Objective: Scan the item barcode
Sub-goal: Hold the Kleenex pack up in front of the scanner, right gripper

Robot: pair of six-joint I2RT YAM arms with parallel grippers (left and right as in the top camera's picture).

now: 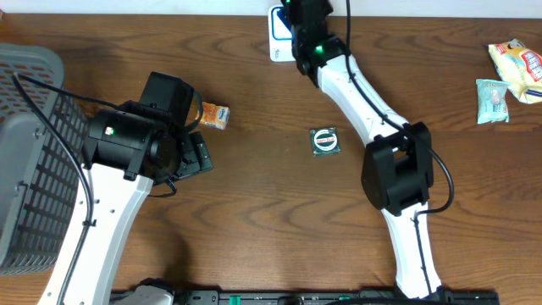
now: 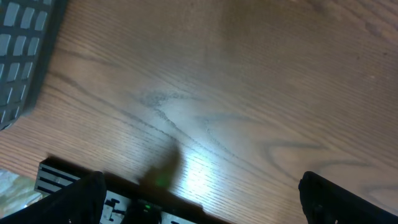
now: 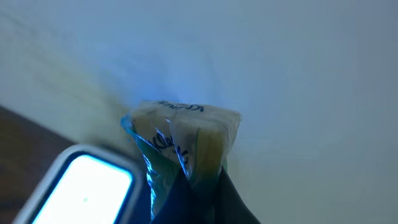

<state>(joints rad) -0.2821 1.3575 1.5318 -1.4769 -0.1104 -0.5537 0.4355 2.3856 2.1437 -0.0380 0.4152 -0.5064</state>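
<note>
- Packet [image 3: 186, 134] clamped in the right hand [image 3: 193, 186], held just beside the lit scanner [image 3: 81, 186] at the worktop's far edge.
- Left hand [image 2: 205, 202] with fingers wide apart, holding nothing, above the wooden worktop [image 2: 249, 93] near an orange carton [image 1: 214, 116].
- Grey basket [image 1: 25, 169] at the left edge; yellow snack bag [image 1: 517, 61] far right.

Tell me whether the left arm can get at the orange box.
Probably yes: the orange box lies on bare table beside the left gripper, whose jaws stand open and empty. The wrist view misses the box, so it may need turning.
</note>
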